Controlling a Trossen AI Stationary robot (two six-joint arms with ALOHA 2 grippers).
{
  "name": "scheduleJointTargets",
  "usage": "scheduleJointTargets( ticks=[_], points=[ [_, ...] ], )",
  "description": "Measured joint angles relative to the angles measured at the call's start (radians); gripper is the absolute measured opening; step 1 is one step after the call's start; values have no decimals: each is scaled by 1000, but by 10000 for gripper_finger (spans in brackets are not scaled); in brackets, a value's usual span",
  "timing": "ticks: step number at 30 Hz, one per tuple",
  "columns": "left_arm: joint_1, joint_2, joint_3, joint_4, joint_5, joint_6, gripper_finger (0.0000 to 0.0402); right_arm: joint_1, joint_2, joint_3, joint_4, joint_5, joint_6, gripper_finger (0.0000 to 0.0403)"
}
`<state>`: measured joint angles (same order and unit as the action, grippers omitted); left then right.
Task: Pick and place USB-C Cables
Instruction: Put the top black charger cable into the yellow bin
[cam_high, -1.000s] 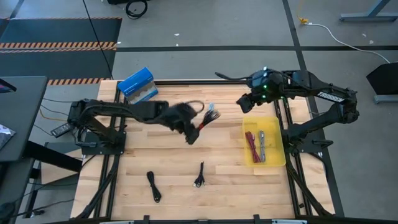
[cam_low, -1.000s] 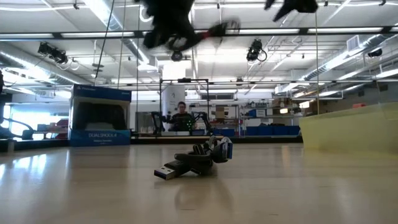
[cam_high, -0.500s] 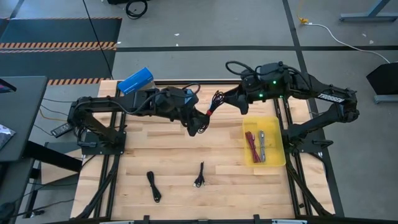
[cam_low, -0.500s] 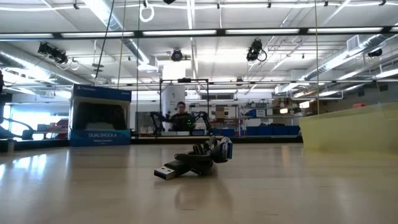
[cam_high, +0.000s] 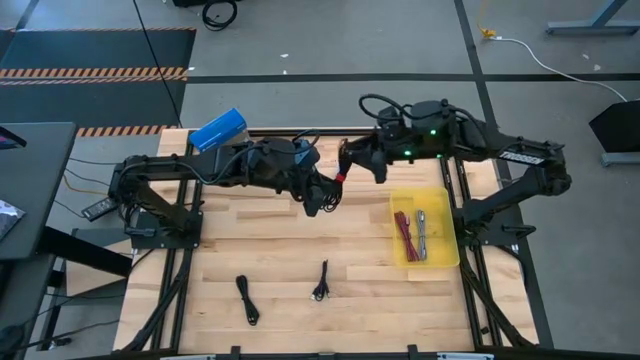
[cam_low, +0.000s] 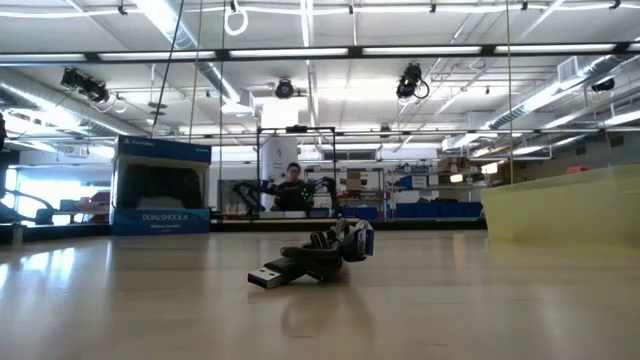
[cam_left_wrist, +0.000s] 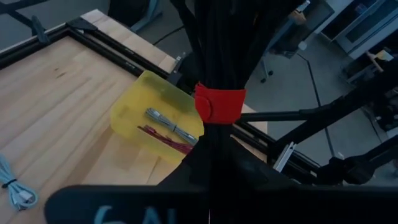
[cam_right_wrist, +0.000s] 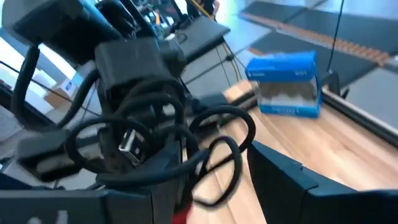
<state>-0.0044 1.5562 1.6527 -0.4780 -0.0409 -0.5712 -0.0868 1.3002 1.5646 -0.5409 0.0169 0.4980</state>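
My left gripper (cam_high: 325, 196) hangs over the table's middle, shut on a black USB-C cable bundle (cam_high: 341, 170) bound by a red strap (cam_left_wrist: 220, 104). My right gripper (cam_high: 350, 166) has come in from the right, open, its fingers on either side of the bundle's looped end (cam_right_wrist: 186, 149); whether they touch it, I cannot tell. Two more black cables (cam_high: 247, 298) (cam_high: 321, 282) lie flat near the table's near edge. A pale blue-white cable (cam_left_wrist: 13, 190) lies on the wood below my left gripper. The maroon cable (cam_high: 402, 232) and the silver-grey cable (cam_high: 421, 235) lie in the yellow bin. My left gripper pinches the black bundle between its two fingers just below the red strap (cam_left_wrist: 214, 134). The fingers lie along the bundle, which sticks out beyond them toward my right gripper. The bundle is lifted clear of the table, its loops and a USB plug (cam_right_wrist: 130, 146) at the free end.
The yellow bin (cam_high: 443, 255) stands on the table's right side. A blue box (cam_high: 218, 130) sits at the far left corner. In the low view one black cable (cam_low: 315, 255) lies mid-table and a person sits far behind. Bare wood lies between the near cables and the arms.
My left gripper has carried the black bundle up, out of the low view, and a little toward the table's far right. My right gripper has moved from above the bin's far end toward the table's left, up to the bundle's free end.
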Motion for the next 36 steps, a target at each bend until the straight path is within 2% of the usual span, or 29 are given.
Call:
scheduleJointTargets(
  ticks=[3, 5, 7, 9, 10, 14, 19, 25, 32, 34, 36],
  points=[
    [0, 0, 0, -6, 0, -1, 31, 0, 34, 0, 47, 7, -4, 184],
    [0, 1, -2, -13, -5, -7, 33, -1, 54, 0, 55, -2, -7, 159],
    [-1, 2, -3, -28, -13, -15, 36, -1, 74, 1, 58, -28, -14, 109],
    [0, 2, -3, -61, -24, -21, 44, -1, 88, 1, 61, -45, -30, 39],
    [1, 2, -3, -85, -34, -20, 49, -1, 90, 1, 63, -48, -37, 22],
    [3, -1, -2, -191, -74, -20, 79, -9, 89, 0, 41, -54, -30, 10],
    [3, -12, -2, -286, -80, -12, 123, -43, 62, 0, -80, -38, -22, 9],
    [4, -29, 0, -343, -150, 39, 163, -86, 42, 0, -433, -13, 28, 9],
    [3, -26, -1, -350, -154, 36, 176, -135, 41, 0, -981, -70, 139, 9],
    [3, -25, -1, -335, -154, 33, 176, -148, 39, -6, -1042, -91, 180, 9],
    [3, -25, -1, -314, -154, 33, 176, -155, 23, -31, -1005, -124, 218, 8]
  ],
)
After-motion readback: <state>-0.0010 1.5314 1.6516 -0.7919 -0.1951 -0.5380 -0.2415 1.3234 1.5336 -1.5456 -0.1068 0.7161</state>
